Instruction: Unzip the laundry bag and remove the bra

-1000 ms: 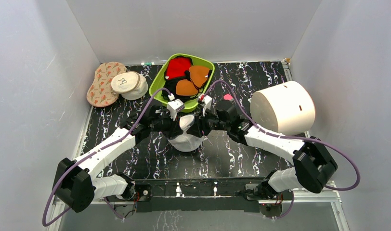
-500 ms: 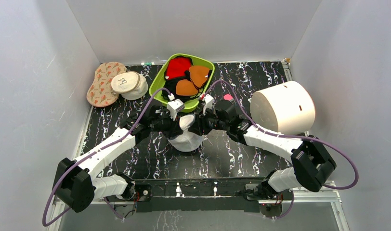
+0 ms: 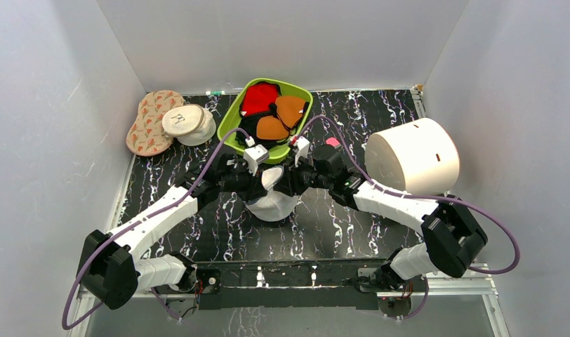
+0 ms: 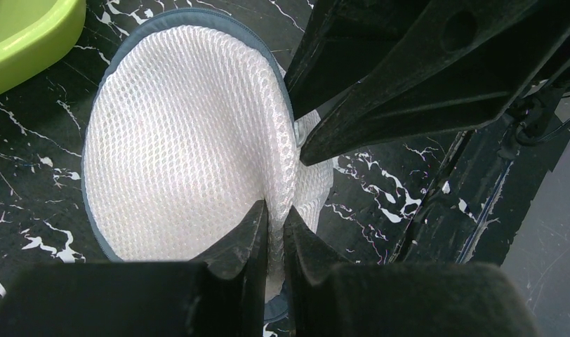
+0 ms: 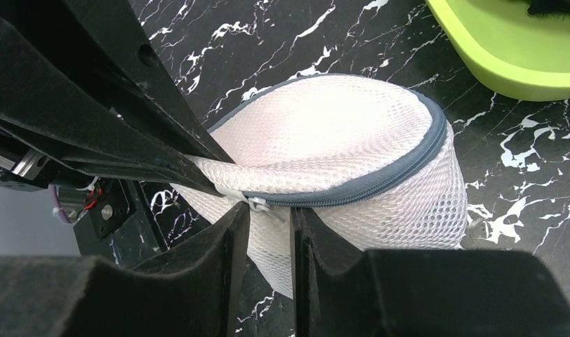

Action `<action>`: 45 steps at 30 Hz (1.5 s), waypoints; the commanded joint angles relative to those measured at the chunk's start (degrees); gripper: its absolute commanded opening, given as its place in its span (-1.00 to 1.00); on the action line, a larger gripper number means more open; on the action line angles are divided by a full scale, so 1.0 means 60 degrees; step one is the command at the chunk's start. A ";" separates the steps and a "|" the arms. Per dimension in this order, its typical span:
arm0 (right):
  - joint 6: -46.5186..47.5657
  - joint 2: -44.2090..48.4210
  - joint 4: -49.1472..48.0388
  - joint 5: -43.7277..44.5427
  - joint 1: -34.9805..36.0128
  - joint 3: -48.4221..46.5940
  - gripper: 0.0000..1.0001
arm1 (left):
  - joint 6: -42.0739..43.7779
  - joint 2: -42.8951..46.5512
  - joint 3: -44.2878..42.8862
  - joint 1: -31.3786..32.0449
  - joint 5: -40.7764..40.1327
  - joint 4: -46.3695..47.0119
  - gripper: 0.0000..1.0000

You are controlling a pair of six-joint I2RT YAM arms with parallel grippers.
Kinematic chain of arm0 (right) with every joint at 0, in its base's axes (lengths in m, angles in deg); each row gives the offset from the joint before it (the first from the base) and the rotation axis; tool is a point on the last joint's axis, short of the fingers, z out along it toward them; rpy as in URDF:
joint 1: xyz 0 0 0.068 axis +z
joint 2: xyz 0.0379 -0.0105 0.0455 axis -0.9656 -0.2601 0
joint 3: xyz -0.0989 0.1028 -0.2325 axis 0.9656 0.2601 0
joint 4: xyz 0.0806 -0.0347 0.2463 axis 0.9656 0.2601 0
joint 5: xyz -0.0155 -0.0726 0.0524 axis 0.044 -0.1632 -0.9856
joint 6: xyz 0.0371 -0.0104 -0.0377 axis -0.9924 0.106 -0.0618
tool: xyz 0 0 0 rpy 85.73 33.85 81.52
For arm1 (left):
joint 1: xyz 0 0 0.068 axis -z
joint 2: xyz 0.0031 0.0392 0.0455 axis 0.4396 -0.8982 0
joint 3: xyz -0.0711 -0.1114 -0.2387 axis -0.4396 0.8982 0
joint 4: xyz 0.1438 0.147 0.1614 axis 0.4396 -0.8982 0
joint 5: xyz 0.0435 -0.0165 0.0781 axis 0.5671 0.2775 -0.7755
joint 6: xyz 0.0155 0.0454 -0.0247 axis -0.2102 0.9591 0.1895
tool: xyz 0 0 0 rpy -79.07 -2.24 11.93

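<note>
The laundry bag (image 3: 272,202), a white mesh dome with a grey zipper (image 5: 359,184) round its rim, sits mid-table between both arms. My left gripper (image 3: 261,184) is shut on a pinched fold of the bag's mesh (image 4: 275,207). My right gripper (image 3: 288,182) faces it from the other side. Its jaws stand a narrow gap apart (image 5: 270,212), one on each side of the small white zipper pull (image 5: 262,206) at the closed zipper's end. The right fingers (image 4: 408,77) fill the upper right of the left wrist view. The bra is not in view.
A green bin (image 3: 232,130) with red, orange and black garments stands just behind the bag. A large white cylinder (image 3: 412,156) lies at the right. A cream cap (image 3: 184,121) and a patterned pad (image 3: 145,123) lie at the back left.
My right arm has edged a little to the left, toward the bag. The left arm and the bag have stayed put.
</note>
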 commanded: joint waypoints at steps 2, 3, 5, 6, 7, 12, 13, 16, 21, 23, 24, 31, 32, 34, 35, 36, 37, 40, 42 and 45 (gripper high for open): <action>-0.0082 -0.0114 -0.0841 -0.0103 0.0002 -0.0536 -0.53 | -0.0117 0.0007 -0.0295 0.0030 0.0413 0.0058 -0.93; -0.0110 -0.0143 -0.0863 -0.0118 -0.0002 -0.0532 -0.56 | -0.0104 0.0004 -0.0289 0.0025 0.0400 0.0050 -0.93; -0.0102 -0.0167 -0.0867 -0.0134 0.0006 -0.0534 -0.65 | -0.0089 0.0019 -0.0306 0.0022 0.0364 0.0018 -0.94; -0.0085 -0.0180 -0.0825 -0.0098 0.0008 -0.0556 -0.69 | -0.0084 0.0042 -0.0316 0.0031 0.0339 0.0001 -0.94; -0.0046 -0.0182 -0.0773 -0.0043 0.0008 -0.0564 -0.71 | -0.0081 0.0065 -0.0315 0.0024 0.0314 -0.0001 -0.94; 0.0191 -0.0036 -0.0407 0.0637 0.0009 -0.0559 -0.79 | -0.0081 0.0169 -0.0273 0.0021 0.0289 0.0020 -0.94; 0.0217 0.0021 -0.0380 0.0780 0.0006 -0.0526 -0.82 | -0.0088 0.0169 -0.0277 0.0029 0.0289 0.0014 -0.94; 0.0228 0.0174 -0.0370 0.1081 0.0002 -0.0422 -0.88 | -0.0096 0.0161 -0.0292 0.0029 0.0314 0.0006 -0.95; 0.0343 0.0333 -0.0214 0.1958 0.0000 -0.0389 -0.95 | -0.0088 0.0197 -0.0298 0.0021 0.0297 -0.0001 -0.96; 0.0399 0.0361 -0.0049 0.2525 0.0006 -0.0429 -1.00 | -0.0074 0.0221 -0.0280 0.0029 0.0289 -0.0001 -0.97; 0.0447 0.0360 0.0136 0.2836 0.0009 -0.0477 -1.00 | -0.0069 0.0234 -0.0287 0.0030 0.0277 -0.0007 -0.98; 0.0774 0.0227 0.0958 0.4755 -0.0121 -0.0812 -1.00 | -0.0053 0.0342 -0.0259 0.0022 0.0084 -0.0031 -1.00; 0.0792 0.0184 0.0993 0.4832 -0.0197 -0.0823 -1.00 | -0.0052 0.0357 -0.0255 0.0020 0.0070 -0.0031 -1.00; 0.0825 0.0072 0.1049 0.4855 -0.0295 -0.0875 -1.00 | -0.0052 0.0370 -0.0261 0.0023 0.0056 -0.0031 -1.00; 0.0826 0.0023 0.1094 0.4808 -0.0297 -0.0920 -1.00 | -0.0051 0.0366 -0.0266 0.0020 0.0044 -0.0038 -1.00; 0.0824 -0.0027 0.1131 0.4683 -0.0320 -0.0966 -1.00 | -0.0055 0.0362 -0.0256 0.0022 0.0041 -0.0044 -1.00; 0.0833 -0.0048 0.1158 0.4510 -0.0324 -0.1007 -1.00 | -0.0052 0.0360 -0.0258 0.0020 0.0040 -0.0045 -1.00; 0.0980 0.0002 0.1125 0.3521 -0.0305 -0.1043 -1.00 | -0.0051 0.0367 -0.0264 0.0028 0.0114 -0.0072 -0.74; 0.1093 0.0043 0.1124 0.2732 -0.0303 -0.1085 -1.00 | -0.0010 0.0406 -0.0252 0.0028 0.0260 -0.0040 -0.43; 0.1070 0.0204 0.1063 0.1978 -0.0256 -0.1084 -1.00 | -0.0002 0.0571 -0.0163 0.0032 0.0390 0.0098 -0.02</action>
